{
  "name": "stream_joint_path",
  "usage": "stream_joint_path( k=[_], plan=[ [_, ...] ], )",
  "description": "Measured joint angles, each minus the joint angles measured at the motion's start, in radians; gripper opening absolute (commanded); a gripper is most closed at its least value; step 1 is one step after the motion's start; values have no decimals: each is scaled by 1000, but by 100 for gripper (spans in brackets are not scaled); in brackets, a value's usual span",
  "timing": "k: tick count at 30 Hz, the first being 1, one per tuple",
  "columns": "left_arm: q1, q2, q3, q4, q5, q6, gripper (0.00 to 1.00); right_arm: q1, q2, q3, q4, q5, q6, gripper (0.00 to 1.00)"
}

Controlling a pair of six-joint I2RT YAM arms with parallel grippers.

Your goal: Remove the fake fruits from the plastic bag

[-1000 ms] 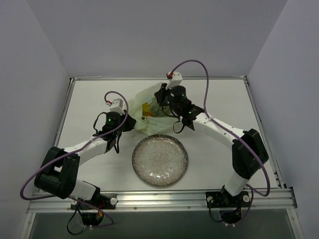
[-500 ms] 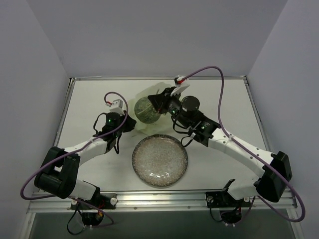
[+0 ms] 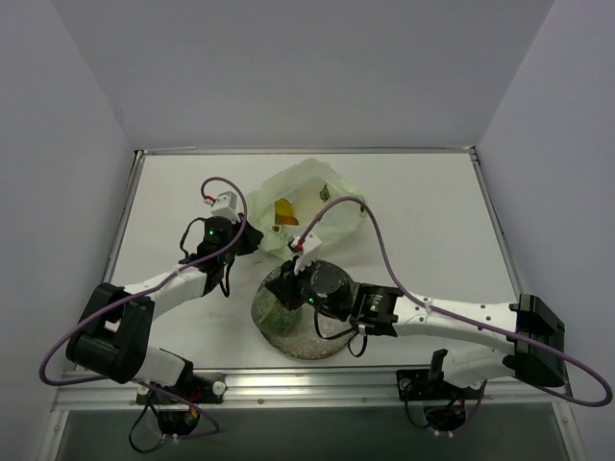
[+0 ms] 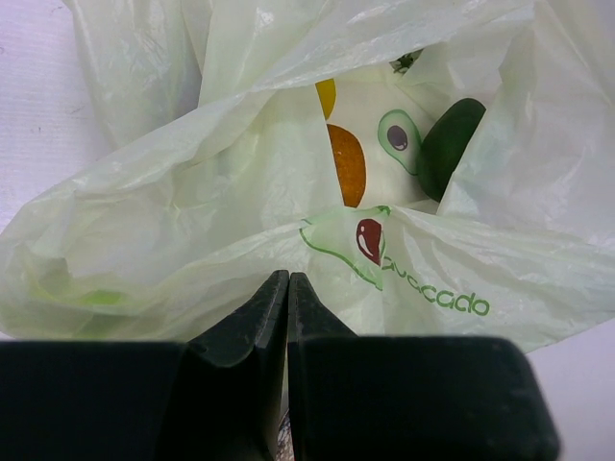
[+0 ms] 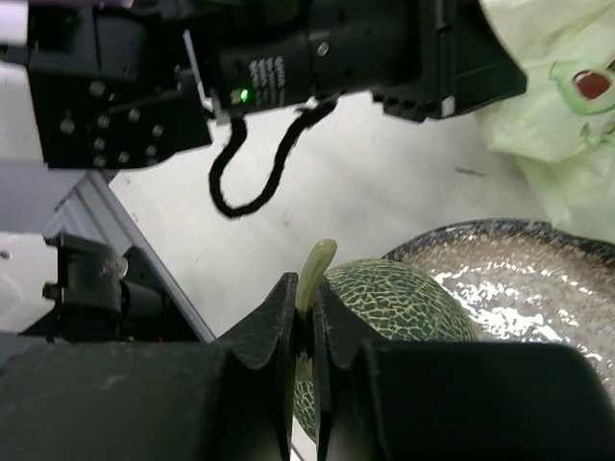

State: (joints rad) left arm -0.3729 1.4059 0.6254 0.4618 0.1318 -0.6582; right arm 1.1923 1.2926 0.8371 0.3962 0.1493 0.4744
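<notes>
The plastic bag [image 3: 309,192] lies at the back middle of the table, pale green and crinkled. My left gripper [image 3: 255,238] is shut on its near left edge [image 4: 192,202]. Through the bag's opening I see an orange piece [image 4: 346,165], a yellow piece [image 4: 327,96] and a dark green piece [image 4: 450,144]. My right gripper [image 3: 281,288] is shut on the pale stem [image 5: 317,261] of the netted green melon [image 5: 404,298]. It holds the melon over the left rim of the speckled glass plate [image 5: 538,279]. I cannot tell whether the melon touches the plate.
The plate [image 3: 306,344] sits at the near middle, just in front of the bag. The left arm [image 5: 317,48] lies close beside the right gripper. The right arm [image 3: 432,312] stretches across the near right. The table's metal rail [image 3: 307,379] runs along the front.
My right gripper has lifted the melon out of the bag and carried it toward me, to the plate's left rim. The bag has slumped. My left gripper has stayed put.
</notes>
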Motion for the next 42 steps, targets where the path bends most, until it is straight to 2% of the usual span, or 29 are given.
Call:
stream_joint_path(
  k=[6, 11, 12, 14, 15, 17, 18, 20, 23, 24, 26, 27, 30, 31, 32, 34, 42],
  plan=[
    [0, 0, 0, 4, 9, -4, 2, 104, 11, -13, -21, 100, 1, 0],
    [0, 0, 0, 10, 10, -5, 2, 112, 21, -60, -24, 147, 23, 0],
    [0, 0, 0, 10, 10, -5, 2, 112, 26, -64, -29, 155, 28, 4],
    [0, 0, 0, 11, 10, -5, 2, 116, 32, -67, -43, 166, 39, 19],
    [0, 0, 0, 11, 10, -5, 2, 120, 32, -67, -57, 175, 44, 42],
    [0, 0, 0, 11, 10, -5, 3, 128, 31, -66, -79, 191, 47, 62],
    [0, 0, 0, 11, 10, -5, 2, 132, 29, -63, -98, 203, 44, 75],
    [0, 0, 0, 11, 10, -5, 2, 134, 21, -43, -162, 240, 31, 80],
    [0, 0, -1, 12, 10, -5, 2, 127, -2, 15, -224, 274, -10, 74],
    [-1, 0, -2, 12, 10, -5, 2, 118, -13, 37, -234, 280, -26, 65],
    [-1, 0, -3, 11, 9, -5, 2, 78, -30, 84, -240, 279, -53, 55],
    [-1, 0, -3, 11, 7, -5, 2, 45, -31, 109, -241, 270, -61, 41],
    [-2, 2, -10, 11, -2, -5, 2, -69, 6, 193, -240, 261, -89, 23],
    [-2, 3, -13, 10, -5, -6, 2, -101, 35, 227, -238, 264, -98, 20],
    [-4, 6, -14, 10, -8, -7, 2, -129, 90, 276, -233, 263, -113, 12],
    [-5, 11, -15, 6, -14, -8, 3, -169, 183, 342, -227, 268, -134, 6],
    [-6, 23, -16, 7, -29, -9, 2, -261, 539, 486, -203, 211, -198, 3]
  ],
)
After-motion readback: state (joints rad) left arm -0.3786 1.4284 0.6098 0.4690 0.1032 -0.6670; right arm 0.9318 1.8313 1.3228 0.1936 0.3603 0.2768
